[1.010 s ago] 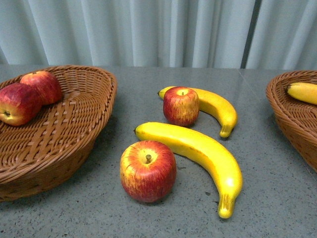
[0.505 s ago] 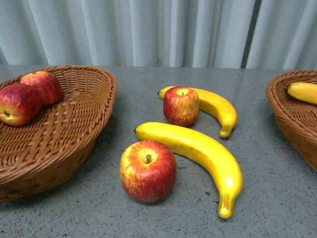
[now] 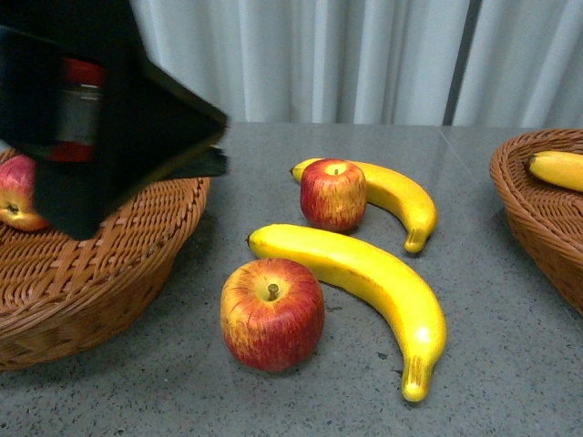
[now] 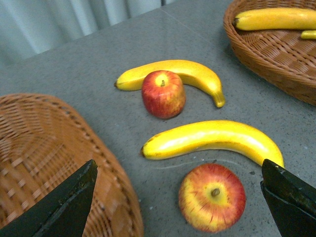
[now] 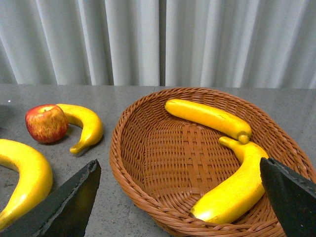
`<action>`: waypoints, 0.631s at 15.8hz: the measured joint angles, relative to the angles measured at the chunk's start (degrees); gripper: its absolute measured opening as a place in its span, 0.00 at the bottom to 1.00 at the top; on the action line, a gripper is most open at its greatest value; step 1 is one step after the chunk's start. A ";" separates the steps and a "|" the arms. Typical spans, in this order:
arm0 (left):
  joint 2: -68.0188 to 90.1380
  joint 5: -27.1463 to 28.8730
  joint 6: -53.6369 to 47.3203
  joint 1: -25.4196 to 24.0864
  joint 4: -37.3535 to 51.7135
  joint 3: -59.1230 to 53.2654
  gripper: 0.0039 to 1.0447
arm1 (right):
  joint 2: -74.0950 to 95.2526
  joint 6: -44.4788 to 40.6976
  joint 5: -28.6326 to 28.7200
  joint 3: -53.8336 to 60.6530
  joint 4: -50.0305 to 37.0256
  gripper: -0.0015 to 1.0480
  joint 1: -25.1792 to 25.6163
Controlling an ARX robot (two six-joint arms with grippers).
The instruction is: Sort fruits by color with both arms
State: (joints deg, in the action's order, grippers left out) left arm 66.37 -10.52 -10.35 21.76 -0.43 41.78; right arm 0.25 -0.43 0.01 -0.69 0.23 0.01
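Observation:
Two red apples lie on the table, one near point(image 3: 272, 314) and one far point(image 3: 333, 194). Two yellow bananas lie beside them, one near point(image 3: 364, 282) and one far point(image 3: 396, 196). My left gripper point(image 3: 109, 127), black with red marks, hangs open over the left basket point(image 3: 109, 273). In the left wrist view it point(image 4: 177, 165) is open and empty above the near apple point(image 4: 212, 197). My right gripper point(image 5: 178, 165) is open and empty over the right basket point(image 5: 148, 163), which holds two bananas point(image 5: 207, 118) point(image 5: 237, 190).
One apple point(image 3: 18, 196) shows in the left basket beside the gripper; the rest of that basket's back is hidden. The right basket point(image 3: 537, 218) sits at the table's right edge. A grey curtain hangs behind the table.
My left gripper has come into the front view at the upper left and now covers most of the left basket's apples. The fruits on the table have not moved.

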 joint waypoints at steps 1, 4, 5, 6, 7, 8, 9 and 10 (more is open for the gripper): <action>4.72 0.42 -1.20 2.27 0.52 2.38 0.94 | 0.00 0.00 0.00 0.00 0.00 0.94 0.00; 14.53 2.19 -5.86 7.48 2.32 3.37 0.94 | 0.00 0.00 0.02 0.00 0.00 0.94 0.00; 16.63 2.19 -7.17 8.57 3.30 3.34 0.94 | 0.00 0.00 0.00 0.00 0.00 0.94 0.00; 18.03 2.56 -8.11 9.35 4.33 3.32 0.94 | 0.00 0.00 0.00 0.00 0.02 0.94 0.00; 19.06 2.95 -8.17 9.66 5.27 3.32 0.94 | 0.00 0.00 0.00 0.00 0.02 0.94 0.00; 19.85 2.99 -8.13 9.66 5.84 3.32 0.94 | 0.00 0.00 0.00 0.00 0.00 0.94 0.00; 21.03 3.30 -8.11 9.64 6.73 3.32 0.94 | 0.00 0.00 0.02 0.00 0.00 0.94 0.00; 22.16 4.13 -7.87 9.46 7.02 3.17 0.94 | 0.00 0.00 0.00 0.00 0.00 0.94 0.00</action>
State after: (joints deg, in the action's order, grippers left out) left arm 88.53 -6.39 -18.22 31.22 6.59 44.95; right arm 0.25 -0.43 0.01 -0.69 0.23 0.01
